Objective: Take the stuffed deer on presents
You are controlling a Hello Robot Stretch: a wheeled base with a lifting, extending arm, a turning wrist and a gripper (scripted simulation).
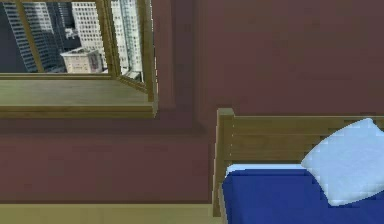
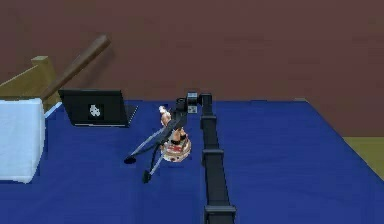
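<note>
One small toy (image 2: 178, 150), a blob of brown, red and white too small to make out in detail, lay on the blue bed cover (image 2: 285, 160) near the middle of the arm side view. It was just left of the dark arm (image 2: 212, 170) that rose from the bottom edge. The gripper (image 2: 148, 160) sat right at the toy, its thin fingers (image 2: 135, 157) slanting down toward the view's left over the cover. With the toy lying at it on the bed, one could not tell whether the gripper held anything. Farther up the cover, toward the left, stood an open laptop (image 2: 95, 107) with a dark screen. A white pillow (image 2: 20, 140) lay at the left edge. Behind that, a wooden headboard (image 2: 30, 80) showed, and a brown bat (image 2: 85, 58) leaned against the dark red wall (image 2: 250, 50). A strip of tan floor (image 2: 366, 158) showed at the right edge. In the forward view, a wooden-framed window (image 1: 75, 40) looked out on tall buildings. Below it and to the right were a wooden bed frame (image 1: 226, 150), a blue cover (image 1: 270, 198) and a pale blue pillow (image 1: 350, 158).
</note>
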